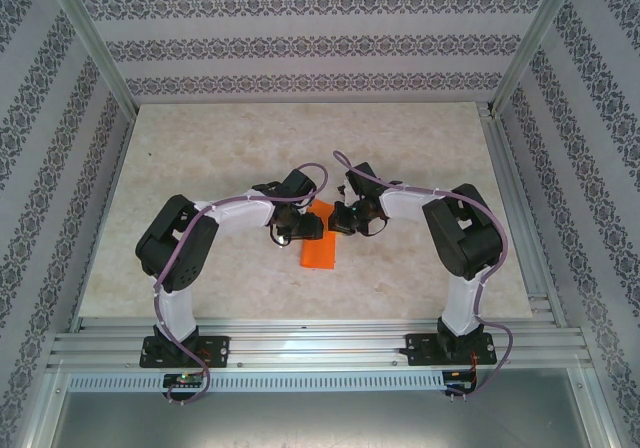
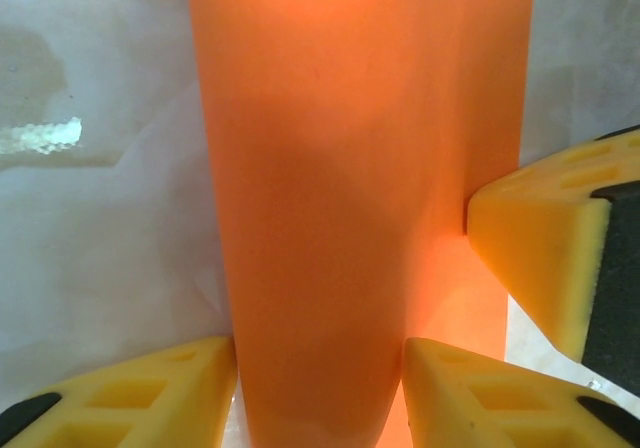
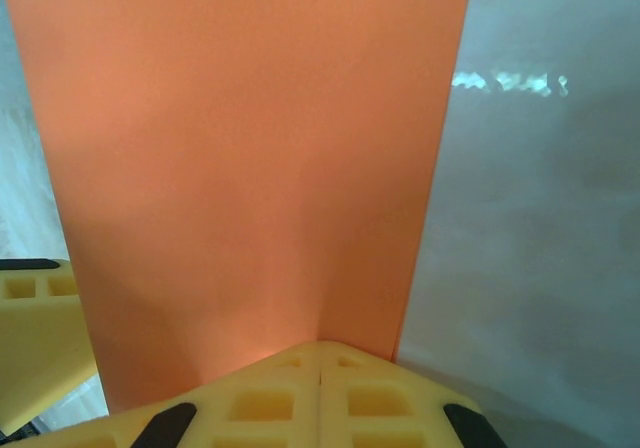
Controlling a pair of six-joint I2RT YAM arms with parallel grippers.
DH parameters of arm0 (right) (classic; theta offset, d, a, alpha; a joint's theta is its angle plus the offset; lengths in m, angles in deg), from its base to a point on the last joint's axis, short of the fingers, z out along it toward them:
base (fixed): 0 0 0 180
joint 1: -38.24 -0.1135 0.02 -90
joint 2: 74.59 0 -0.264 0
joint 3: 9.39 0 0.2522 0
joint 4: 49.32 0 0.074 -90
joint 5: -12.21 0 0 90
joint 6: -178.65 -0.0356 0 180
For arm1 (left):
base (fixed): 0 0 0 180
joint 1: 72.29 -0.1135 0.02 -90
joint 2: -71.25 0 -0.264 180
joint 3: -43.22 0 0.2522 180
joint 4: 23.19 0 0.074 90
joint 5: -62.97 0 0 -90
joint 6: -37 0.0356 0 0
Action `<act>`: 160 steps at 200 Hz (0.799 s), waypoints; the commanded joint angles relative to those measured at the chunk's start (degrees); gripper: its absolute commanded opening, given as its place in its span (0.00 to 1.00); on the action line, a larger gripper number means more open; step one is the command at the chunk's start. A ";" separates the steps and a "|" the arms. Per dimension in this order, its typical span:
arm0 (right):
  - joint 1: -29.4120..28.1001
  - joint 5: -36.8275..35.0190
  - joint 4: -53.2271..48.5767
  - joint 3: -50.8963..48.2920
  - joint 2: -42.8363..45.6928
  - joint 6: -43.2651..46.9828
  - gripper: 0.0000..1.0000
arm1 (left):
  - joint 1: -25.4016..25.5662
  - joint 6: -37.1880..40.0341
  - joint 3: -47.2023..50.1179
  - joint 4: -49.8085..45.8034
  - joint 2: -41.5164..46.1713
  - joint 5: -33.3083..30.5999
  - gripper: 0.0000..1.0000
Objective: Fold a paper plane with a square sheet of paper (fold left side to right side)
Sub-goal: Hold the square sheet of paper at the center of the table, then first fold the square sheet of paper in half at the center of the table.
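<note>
beige marbled tabletop (image 1: 200, 168) carries everything, with patterned walls around it. on the left, the left arm (image 1: 178, 243) bends inward from its base at the near edge, and the left hand (image 1: 303, 230) sits low at the upper left part of the square sheet of paper (image 1: 320, 248). its yellow fingers (image 2: 200, 358) stand part-way spread, neither wide nor closed. in the left wrist view one tip meets the sheet's left edge and the other lies over the orange surface, gripping nothing. the sheet lies near the middle of the tabletop. from above it reads as a bright orange rectangle, longer than wide and slightly tilted. a darker band runs lengthwise down it in the left wrist view; whether that is shadow or a raised fold i cannot tell. just to the right, the right hand (image 1: 342, 220) comes in at the sheet's upper right part, near the left hand. its fingers are pressed tight together, tip over the sheet close to its right edge. further right, the right arm (image 1: 465, 233) folds back to its base.
</note>
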 commanded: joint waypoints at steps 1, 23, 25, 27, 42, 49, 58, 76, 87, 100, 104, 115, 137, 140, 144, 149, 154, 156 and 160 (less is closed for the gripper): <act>-0.58 -4.11 -2.91 0.59 -2.26 1.61 0.05 | 0.56 1.18 -0.89 -3.68 2.86 -2.55 0.54; -0.57 -4.26 -3.17 0.72 -2.52 1.76 0.05 | -0.86 1.91 -1.44 -5.78 7.39 -2.95 0.58; -0.58 -4.24 -3.12 0.72 -2.52 1.78 0.05 | -1.04 1.98 -1.44 -5.92 7.82 -3.03 0.59; -0.56 -4.23 -3.11 0.69 -2.52 1.79 0.05 | -1.20 1.99 -1.44 -6.02 8.24 -3.01 0.59; -0.67 -4.23 -3.06 0.71 -2.53 1.72 0.05 | -2.38 2.02 -1.27 -6.27 11.47 -2.97 0.59; -0.66 -4.23 -3.10 0.84 -2.52 1.79 0.05 | -2.81 1.96 -0.95 -5.79 12.80 -2.48 0.57; -0.66 -4.23 -3.10 0.69 -2.57 1.77 0.05 | -3.13 1.62 -0.32 -4.28 14.18 -1.07 0.52; -0.67 -4.45 -3.19 0.70 -2.44 1.75 0.05 | -3.15 0.07 1.31 1.07 14.89 4.16 0.40; -0.67 -4.45 -3.28 0.82 -2.39 1.88 0.05 | -3.09 -1.08 1.93 4.08 13.83 7.69 0.34; -0.67 -4.50 -3.37 0.78 -2.48 1.88 0.05 | -3.08 -2.24 2.22 6.74 12.06 10.03 0.29; -0.76 -4.50 -3.38 0.87 -2.48 1.88 0.05 | -3.10 -2.49 2.25 7.38 11.42 10.64 0.28; -0.69 -4.46 -3.45 1.00 -2.54 1.96 0.05 | -3.08 -2.97 2.24 8.89 9.93 11.65 0.27; -0.67 -4.51 -3.54 1.09 -2.61 1.95 0.05 | -3.15 -3.32 1.90 10.29 7.82 12.07 0.25; -0.70 -4.54 -3.54 1.14 -2.57 1.89 0.05 | -3.15 -3.28 1.84 10.30 7.50 12.00 0.25; -0.75 -4.50 -3.65 1.23 -2.61 1.88 0.05 | -3.15 -3.26 1.73 10.32 7.14 11.89 0.25; -0.80 -4.50 -3.61 1.28 -2.69 1.96 0.05 | -3.15 -3.15 1.60 10.23 6.71 11.80 0.24; -0.76 -4.49 -3.56 1.25 -2.70 1.88 0.05 | -3.15 -3.05 1.60 10.08 6.29 11.65 0.24; -0.76 -4.49 -3.59 1.27 -2.70 1.88 0.05 | -3.08 -2.98 1.58 10.05 6.14 11.58 0.24; -0.77 -4.49 -3.69 1.28 -2.70 1.89 0.05 | -3.17 -2.99 1.69 10.04 5.90 11.58 0.24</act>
